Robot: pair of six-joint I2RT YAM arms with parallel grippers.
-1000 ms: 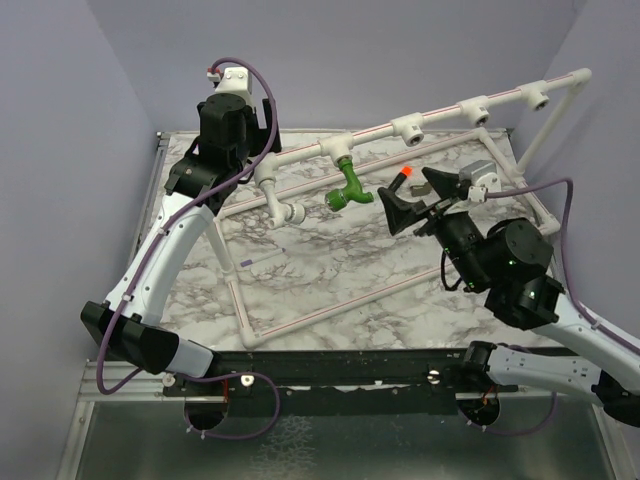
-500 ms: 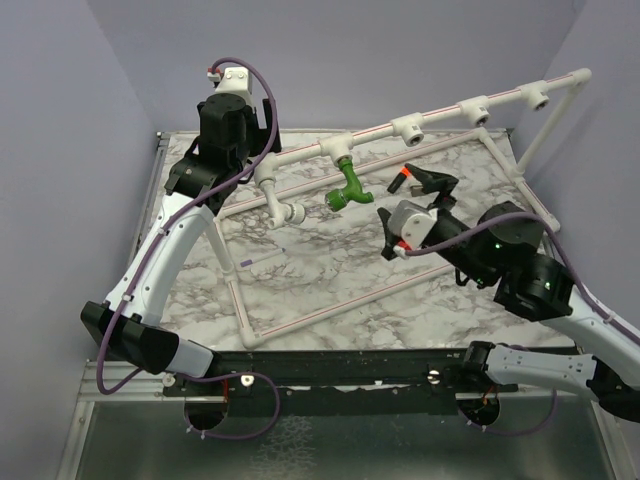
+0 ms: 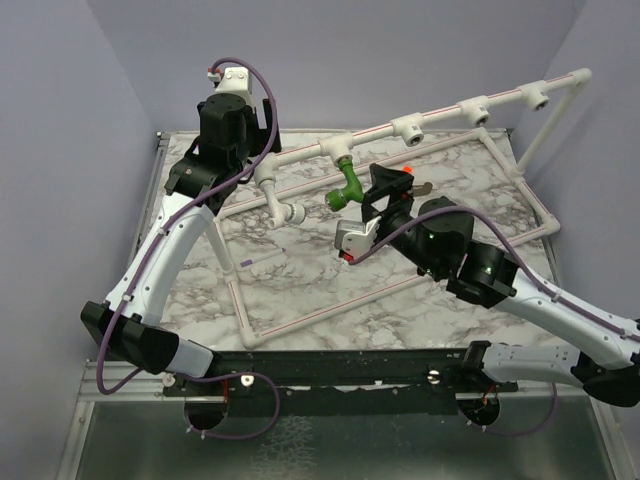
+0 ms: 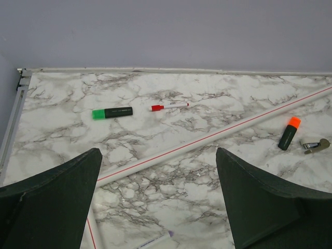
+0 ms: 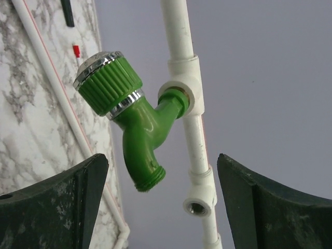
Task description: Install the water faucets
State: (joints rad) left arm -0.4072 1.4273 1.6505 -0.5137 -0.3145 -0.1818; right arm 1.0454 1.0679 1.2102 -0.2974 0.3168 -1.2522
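I see right fingers (image 5: 57,202) spread wide, clear of the green water faucet (image 5: 132,111) seated in its white tee (image 5: 182,93); left fingers (image 4: 259,202) wide, holding nothing.

You've got one green faucet (image 5: 136,122) seated in a white tee (image 5: 184,85) on the raised pipe (image 5: 176,26). Ribbed knob, chrome rings either side, bent threaded spout hanging free.

No text, label, brand, number or sign can be read in any view. Nothing legible is shown on the green water faucet (image 5: 132,119). Any print on the green-capped marker (image 4: 112,112) and the orange-capped marker (image 4: 288,134), lying on the counter (image 4: 207,104), is too small to be made out.
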